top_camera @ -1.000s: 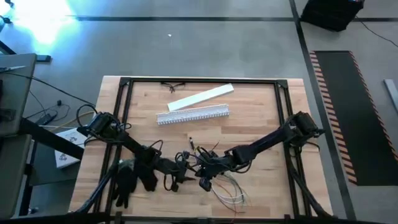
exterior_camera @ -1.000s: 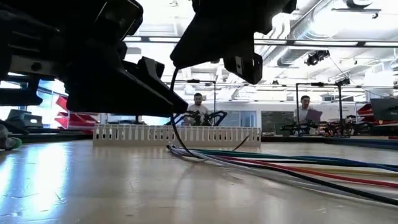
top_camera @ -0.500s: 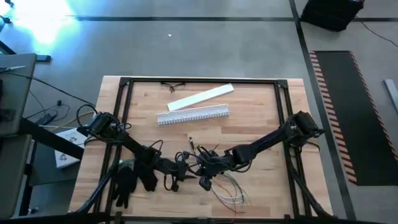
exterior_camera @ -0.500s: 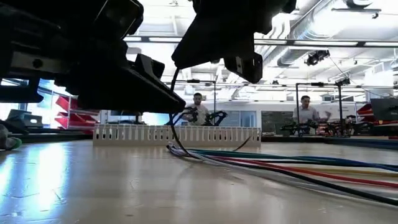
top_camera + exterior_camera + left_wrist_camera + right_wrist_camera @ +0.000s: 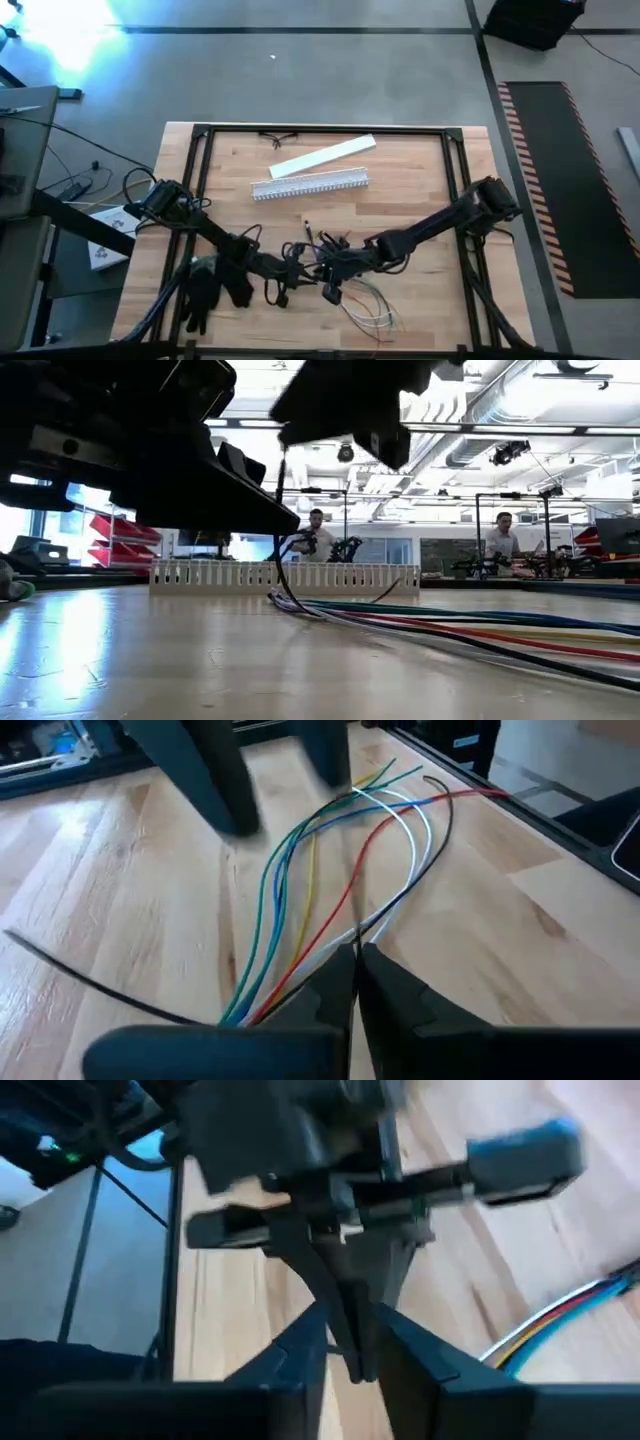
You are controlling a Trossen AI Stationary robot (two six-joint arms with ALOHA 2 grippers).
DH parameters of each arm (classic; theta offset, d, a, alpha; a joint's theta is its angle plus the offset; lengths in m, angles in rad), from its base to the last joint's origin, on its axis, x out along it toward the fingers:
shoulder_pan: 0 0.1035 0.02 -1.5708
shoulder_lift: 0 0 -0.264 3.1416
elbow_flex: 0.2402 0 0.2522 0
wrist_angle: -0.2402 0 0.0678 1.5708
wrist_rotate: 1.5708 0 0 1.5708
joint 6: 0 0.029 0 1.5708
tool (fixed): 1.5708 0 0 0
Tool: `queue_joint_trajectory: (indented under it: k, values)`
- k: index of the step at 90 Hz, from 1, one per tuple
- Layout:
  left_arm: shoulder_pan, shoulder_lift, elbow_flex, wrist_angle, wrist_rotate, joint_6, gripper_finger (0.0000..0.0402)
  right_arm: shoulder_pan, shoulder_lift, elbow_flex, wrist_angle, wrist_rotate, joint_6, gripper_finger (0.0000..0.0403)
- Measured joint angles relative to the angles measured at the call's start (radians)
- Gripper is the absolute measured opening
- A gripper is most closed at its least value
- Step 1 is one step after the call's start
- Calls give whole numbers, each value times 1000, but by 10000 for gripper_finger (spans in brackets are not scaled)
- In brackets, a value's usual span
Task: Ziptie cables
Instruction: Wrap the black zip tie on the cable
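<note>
The cables (image 5: 362,305) lie on the table (image 5: 410,175) at about 6 o'clock from its centre, near the front edge. In the high view their loose ends fan out toward 5 o'clock, while the other ends gather into one strand where the two arms meet. The left wrist view shows green, blue, yellow, red, white and black wires (image 5: 300,910) drawing together as they run in toward that arm's fingers.

The left gripper (image 5: 356,958) sits just at 9 o'clock of the gathered end. Its fingers are pressed together with almost no gap, and a thin black strand runs in at their tips. They appear to pinch it, not the bundle, which lies loose on the table.

The right gripper (image 5: 328,270) reaches in from 3 o'clock and faces the left one tip to tip. In its own wrist view its fingers (image 5: 300,1350) are nearly closed around the other gripper's narrow tips, or something slim held there; which of these I cannot tell. A thin black strip (image 5: 80,978) lies across the wood beside the bundle, possibly the tie.

A white slotted channel (image 5: 310,185) and a flat white cover strip (image 5: 322,156) lie well apart at 12 o'clock, out of the way of the work.
</note>
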State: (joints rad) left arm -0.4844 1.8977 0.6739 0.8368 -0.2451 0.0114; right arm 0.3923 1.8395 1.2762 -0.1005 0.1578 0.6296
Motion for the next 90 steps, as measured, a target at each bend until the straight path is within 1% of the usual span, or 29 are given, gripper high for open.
queue_joint_trajectory:
  k: [5,11,17,24,32,39,48,56,65,74,83,90]
  values:
    - [1,0,0,-1,-2,-7,0,0,-25,0,-23,3,-22,102]
    - [1,0,0,-3,-6,-19,0,7,-63,0,-56,33,-33,118]
    - [1,0,0,-8,-7,-31,0,23,-102,0,-112,104,-36,129]
    - [1,0,0,-9,-7,-37,0,58,-142,-12,-195,232,-11,133]
    - [1,0,-1,-10,-7,-37,0,110,-173,-68,-264,417,121,135]
    - [1,0,-1,-10,-8,-37,0,145,-186,-152,-284,496,308,135]
    - [0,0,-1,-9,-8,-37,0,161,-176,-280,-221,513,538,135]
    - [1,0,-1,-8,-8,-37,0,152,-154,-391,-100,498,643,135]
    - [0,0,-1,-8,-8,-37,0,116,-126,-485,71,482,671,139]
    - [1,0,-1,-8,-9,-37,0,63,-99,-546,211,461,656,158]
    - [1,0,-1,-9,-11,-36,0,9,-73,-567,281,427,645,185]
    - [1,0,-1,-10,-11,-36,0,-26,-52,-565,288,404,620,204]
